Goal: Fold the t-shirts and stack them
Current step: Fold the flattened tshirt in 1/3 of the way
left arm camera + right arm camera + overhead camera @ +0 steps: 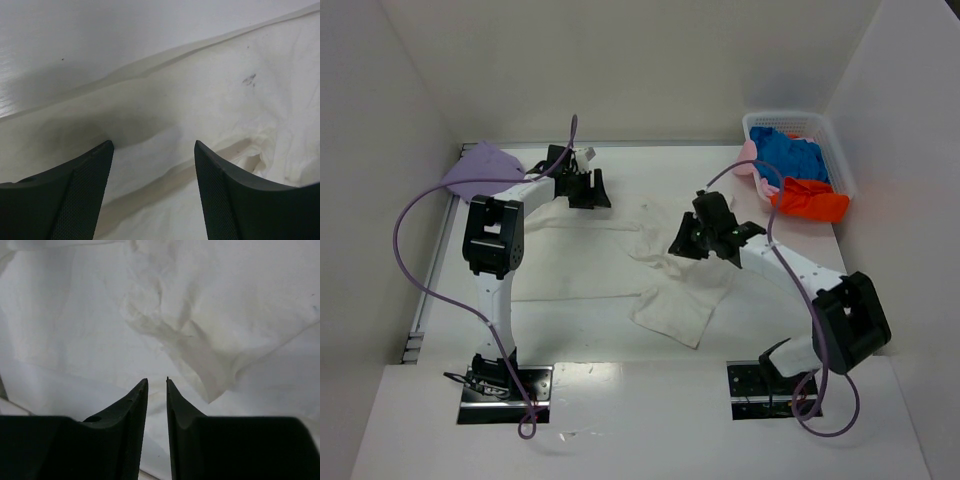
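An off-white t-shirt lies spread and rumpled across the middle of the table, its right part bunched into folds. My left gripper hovers low over the shirt's far left edge, open wide with nothing between its fingers. My right gripper is above the bunched cloth near the middle; its jaws stand a narrow gap apart and hold nothing. A lavender t-shirt lies folded at the far left corner. Blue, orange-red and pale pink t-shirts are piled at the far right.
A white mesh basket stands in the far right corner holding the coloured shirts, which spill over its near edge. White walls close the table in on three sides. Purple cables loop from both arms. Bare table shows beyond the shirt's edge.
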